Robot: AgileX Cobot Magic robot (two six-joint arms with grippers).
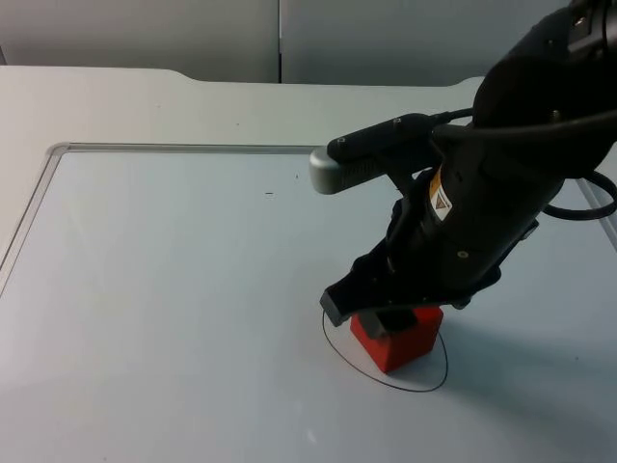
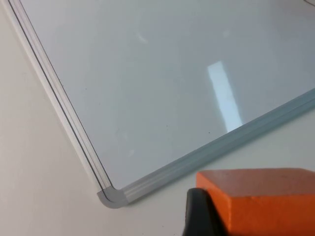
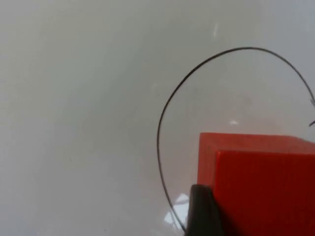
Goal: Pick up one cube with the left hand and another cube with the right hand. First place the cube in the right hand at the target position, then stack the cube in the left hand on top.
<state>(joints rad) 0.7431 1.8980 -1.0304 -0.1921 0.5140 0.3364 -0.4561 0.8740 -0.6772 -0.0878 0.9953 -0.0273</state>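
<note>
A red cube [image 1: 405,349] sits inside a thin black circle [image 1: 425,389] drawn on the whiteboard, at the front right. My right gripper [image 1: 388,320] reaches down over it and is shut on it. In the right wrist view a black fingertip [image 3: 202,211] presses against the red cube [image 3: 261,187], and the circle [image 3: 170,105] curves around it. In the left wrist view my left gripper is shut on an orange cube [image 2: 266,201], with one fingertip [image 2: 197,212] against its side. That cube hangs above the white table just outside a corner of the board.
The whiteboard's grey frame [image 1: 58,149] runs along the back and left, and its rounded corner [image 2: 110,196] lies near the orange cube. A grey partition wall [image 1: 280,39] closes off the table at the back. The right arm's bulk covers the board's right side.
</note>
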